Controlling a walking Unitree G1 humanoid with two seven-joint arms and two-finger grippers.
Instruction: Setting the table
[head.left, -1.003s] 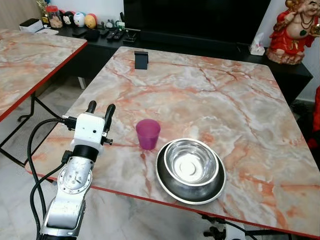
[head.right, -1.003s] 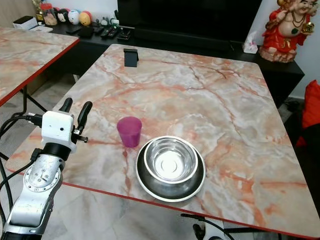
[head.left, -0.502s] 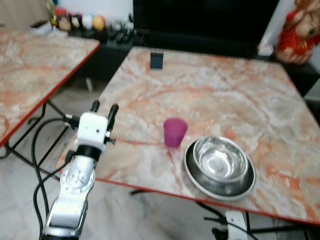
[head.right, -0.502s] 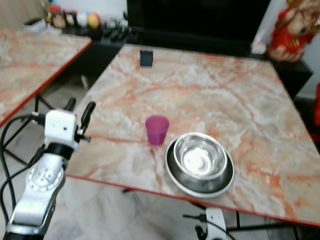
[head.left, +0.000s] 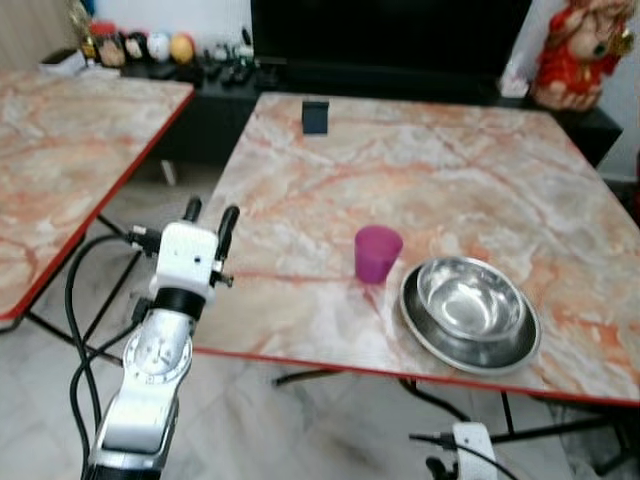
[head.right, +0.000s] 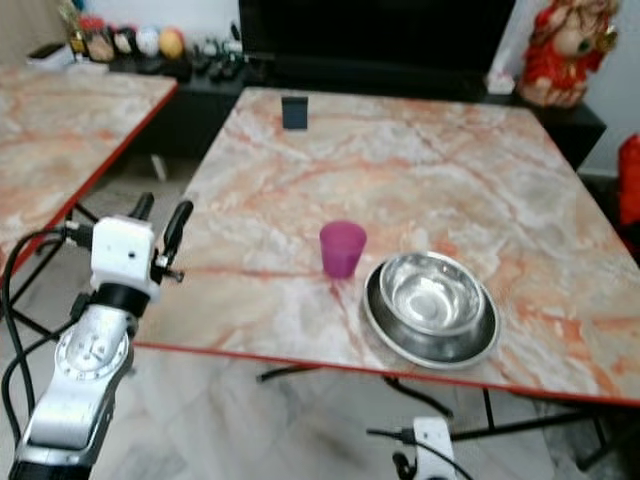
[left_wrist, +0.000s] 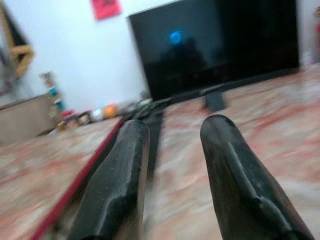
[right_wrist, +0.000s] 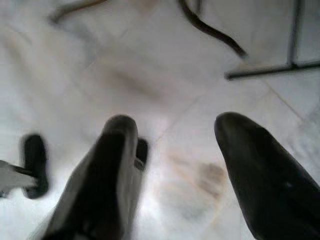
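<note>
- The marble surface (head.left: 440, 180) holds a purple cup (head.left: 377, 253) and a shiny metal bowl (head.left: 470, 302).
- The bowl sits inside a bigger metal dish (head.left: 425, 325), just at 4 o'clock from the cup.
- The left end effector (head.left: 210, 213) is raised at 9 o'clock from the cup, well apart, fingers spread and holding nothing.
- The right end effector (right_wrist: 172, 150) points at the pale floor (right_wrist: 165, 75), fingers spread wide.

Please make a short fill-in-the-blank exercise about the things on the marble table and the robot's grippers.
1. The cup beside the steel bowl is ____ in colour.
2. The steel bowl sits inside a larger ____.
3. The left gripper holds ____.
4. The right gripper points at the ____.

Missing words: purple; bowl; nothing; floor
</note>
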